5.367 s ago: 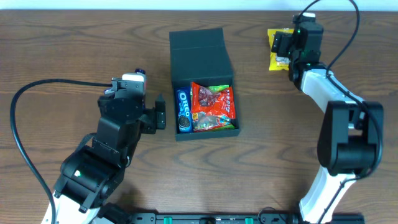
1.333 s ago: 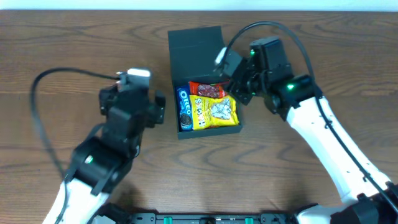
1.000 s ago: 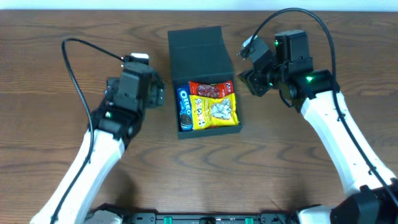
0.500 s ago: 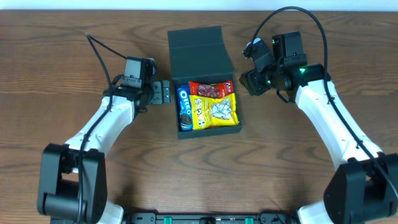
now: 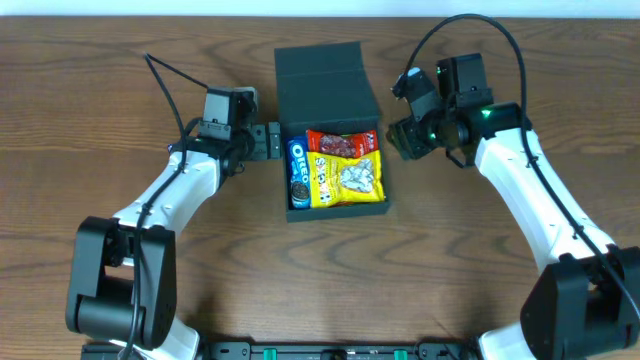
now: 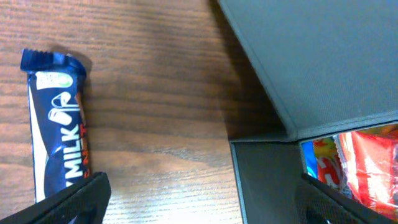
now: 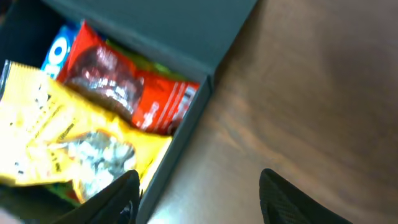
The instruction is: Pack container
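Container (image 5: 335,211) sits upper centre of the overhead frame on the wood worktop (image 5: 120,60). Its lid (image 5: 318,68) is open, laid back toward the top edge. Inside, an Oreo packet (image 5: 297,175) stands on edge along the left wall. A yellow packet (image 5: 345,180) lies flat across the lower part, with a red packet (image 5: 343,143) above it, its lower edge under the yellow one.

Left arm: comes up from the lower-left corner, white forearm slanting up and right, wrist level with the container's upper-left corner. Left gripper (image 5: 262,142) points right — just beside the container's left wall; whether it touches, I cannot tell. Jaws spread wide, nothing between them. In the left wrist view a blue milk bar (image 6: 56,130) lies lengthwise on the worktop at frame left, its lower end by the left jaw tip. The container's corner and lid fill the right side.

Right arm: comes up from the lower-right corner, long forearm slanting up and left, wrist bent over. Right gripper (image 5: 402,140) faces left, near the container's right wall with a strip of worktop between. Jaws apart, empty — the right wrist view has the red and yellow packets in its left half.
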Robot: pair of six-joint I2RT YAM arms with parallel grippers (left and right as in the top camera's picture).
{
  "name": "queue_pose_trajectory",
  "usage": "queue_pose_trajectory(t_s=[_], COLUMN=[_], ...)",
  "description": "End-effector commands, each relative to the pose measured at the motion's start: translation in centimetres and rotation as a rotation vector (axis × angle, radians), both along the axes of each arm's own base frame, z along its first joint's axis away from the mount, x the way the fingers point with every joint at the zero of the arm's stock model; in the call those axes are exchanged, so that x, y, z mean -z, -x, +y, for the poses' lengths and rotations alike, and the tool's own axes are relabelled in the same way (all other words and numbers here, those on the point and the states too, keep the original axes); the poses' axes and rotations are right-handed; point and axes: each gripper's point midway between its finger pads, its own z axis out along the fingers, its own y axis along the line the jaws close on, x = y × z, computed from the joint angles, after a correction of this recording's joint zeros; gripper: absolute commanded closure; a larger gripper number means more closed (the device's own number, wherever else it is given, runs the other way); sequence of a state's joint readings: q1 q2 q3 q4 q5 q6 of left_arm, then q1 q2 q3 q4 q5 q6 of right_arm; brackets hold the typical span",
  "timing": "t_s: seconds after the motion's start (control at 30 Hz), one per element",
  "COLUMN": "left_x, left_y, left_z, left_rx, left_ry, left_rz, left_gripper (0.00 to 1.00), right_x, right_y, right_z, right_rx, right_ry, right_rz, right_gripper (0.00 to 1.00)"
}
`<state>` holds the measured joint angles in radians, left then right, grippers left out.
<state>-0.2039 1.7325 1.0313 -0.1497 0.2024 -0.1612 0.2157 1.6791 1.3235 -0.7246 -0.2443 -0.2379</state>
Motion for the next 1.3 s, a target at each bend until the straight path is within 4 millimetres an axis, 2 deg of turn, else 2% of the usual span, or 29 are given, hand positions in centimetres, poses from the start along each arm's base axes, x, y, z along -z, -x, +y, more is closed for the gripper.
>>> queue_pose_trajectory(t_s=[0.0, 0.07, 0.17, 0.33, 0.57, 0.8, 1.03, 1.1, 1.27], left_x=[-0.4, -0.5, -0.5, -0.5, -0.5, -0.5, -0.5, -0.8, -3.9], left_y=[-0.5, -0.6, -0.6, -0.6, -0.6, -0.6, -0.7, -0.8, -0.9], left_z=[-1.2, -1.2, -1.2, -1.2, -1.2, -1.2, -0.9, 0.2, 2.7], left_rx=[0.021, 0.021, 0.021, 0.021, 0.021, 0.021, 0.017, -0.009, -0.063], left_ry=[0.031, 0.033, 0.033, 0.033, 0.033, 0.033, 0.018, -0.04, -0.171], left_rz=[-0.011, -0.017, -0.019, -0.018, -0.018, -0.018, -0.022, -0.035, -0.107], left_gripper=[0.05, 0.05, 0.05, 0.05, 0.05, 0.05, 0.05, 0.05, 0.05], right_x=[1.2, 2.4, 3.9, 7.0, 9.0, 9.1, 9.1, 9.1, 8.2], right_y=[0.8, 2.0, 3.8, 7.4, 9.2, 9.9, 9.5, 9.1, 7.8], right_z=[-1.3, -3.0, -3.2, -1.5, -0.5, 1.3, 1.3, 0.6, 0.0], right_rx=[0.084, 0.152, 0.182, 0.138, 0.179, 0.139, 0.139, 0.155, 0.184], right_ry=[0.033, 0.107, 0.112, 0.058, 0.044, 0.054, 0.068, 0.102, 0.096], right_rz=[0.07, 0.13, 0.208, 0.331, 0.389, 0.383, 0.359, 0.341, 0.307], right_gripper=[0.39, 0.37, 0.36, 0.37, 0.37, 0.34, 0.31, 0.29, 0.28])
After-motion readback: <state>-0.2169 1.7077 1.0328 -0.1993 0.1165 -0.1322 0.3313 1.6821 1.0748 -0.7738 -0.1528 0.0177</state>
